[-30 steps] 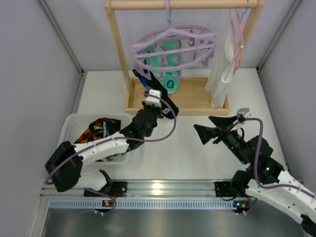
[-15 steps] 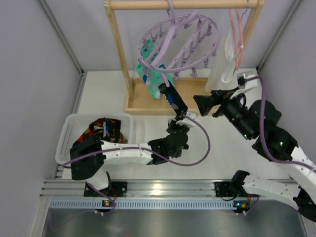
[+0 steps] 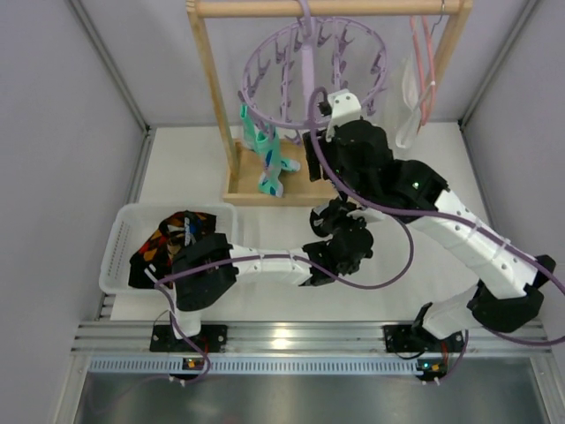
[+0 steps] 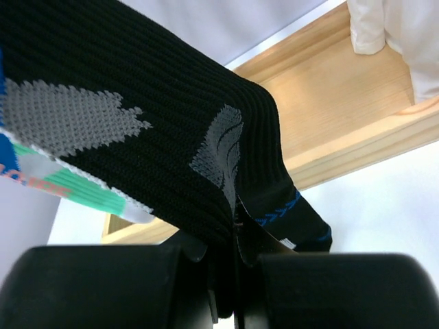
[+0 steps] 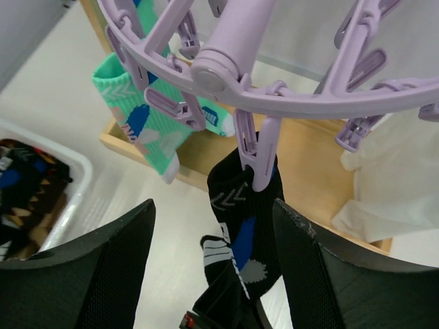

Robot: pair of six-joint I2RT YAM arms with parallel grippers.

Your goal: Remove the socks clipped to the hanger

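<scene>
- White tabletop (image 3: 177,168) between grey walls; at its near left stands a white basket (image 3: 117,234) holding loose socks (image 3: 172,237), brown argyle among them.
- Left gripper (image 4: 232,264) lies out over the middle of the table, fingers pinched tight on the lower end of a black sock (image 4: 137,89) with grey and blue marks.
- The sock's upper end is clamped by one peg (image 5: 255,157) of the lavender hanger (image 5: 230,41).
- Right gripper (image 5: 212,219) sits just below the ring, fingers spread wide either side of the black sock, gripping nothing.
- A teal-and-white sock (image 3: 267,159) hangs from a peg on the ring's left side, above the base of the wooden rack (image 3: 214,88).
- Farthest back, the hanger's hook is over the rack's top bar; a white cloth (image 3: 408,97) and a thin pink hanger (image 3: 425,53) hang at the bar's right end.
</scene>
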